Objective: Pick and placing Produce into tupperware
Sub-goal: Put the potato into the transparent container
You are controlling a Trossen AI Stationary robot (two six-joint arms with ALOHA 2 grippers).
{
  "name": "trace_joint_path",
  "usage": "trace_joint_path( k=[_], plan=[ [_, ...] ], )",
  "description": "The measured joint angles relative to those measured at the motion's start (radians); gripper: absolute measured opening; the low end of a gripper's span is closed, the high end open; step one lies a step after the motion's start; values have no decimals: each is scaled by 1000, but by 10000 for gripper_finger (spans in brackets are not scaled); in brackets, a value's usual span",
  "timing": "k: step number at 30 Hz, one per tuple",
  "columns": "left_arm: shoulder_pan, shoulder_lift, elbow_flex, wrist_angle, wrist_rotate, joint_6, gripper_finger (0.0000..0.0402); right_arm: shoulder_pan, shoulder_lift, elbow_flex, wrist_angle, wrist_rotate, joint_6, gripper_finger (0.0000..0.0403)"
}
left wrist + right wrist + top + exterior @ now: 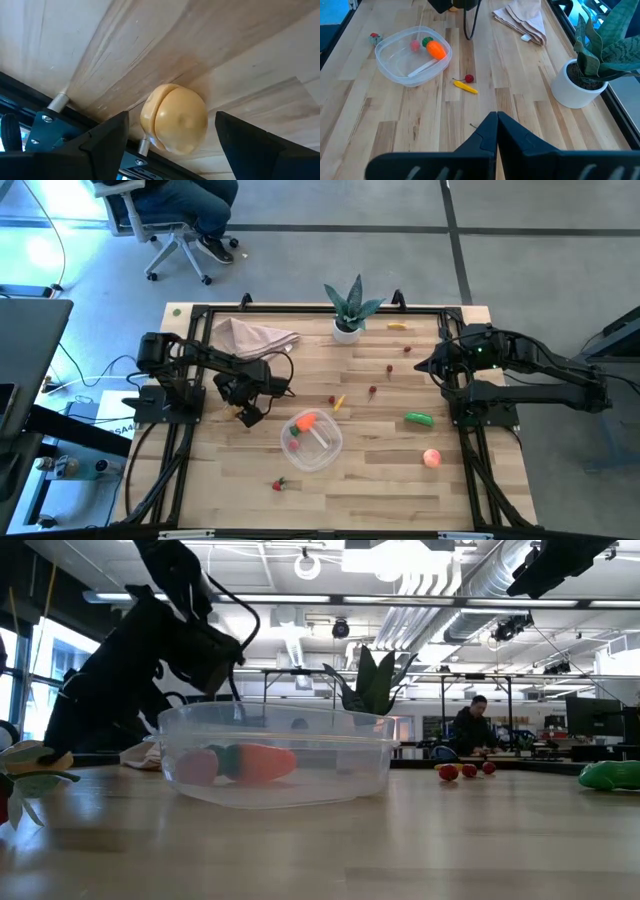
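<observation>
Orange carrot (305,421) already lies in the tupperware (327,452). The left hand (247,414), wide open and holding nothing, hangs over a tan fruit (174,118). Cucumber (419,418) and peach (431,458) wait on the worktop (390,490). The right hand (495,125) is closed, empty.

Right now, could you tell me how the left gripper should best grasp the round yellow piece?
Across its widest middle, coming straight down: the round yellow piece sits smooth on the table, with the left gripper open, a finger on each side. The right gripper waits shut at the right.
</observation>
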Motion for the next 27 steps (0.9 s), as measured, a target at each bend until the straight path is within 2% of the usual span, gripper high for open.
trace_joint_path(
  k=[9, 16, 27],
  plan=[
    [0, 20, 0, 11, 2, 3, 315, 0, 0, 0, 0, 0, 0, 0],
    [0, 20, 0, 10, 63, 21, 306, 0, 0, 0, 0, 0, 0, 0],
    [1, 20, -5, 13, 51, -28, 294, 0, 0, 0, 0, 0, 0, 0]
  ],
)
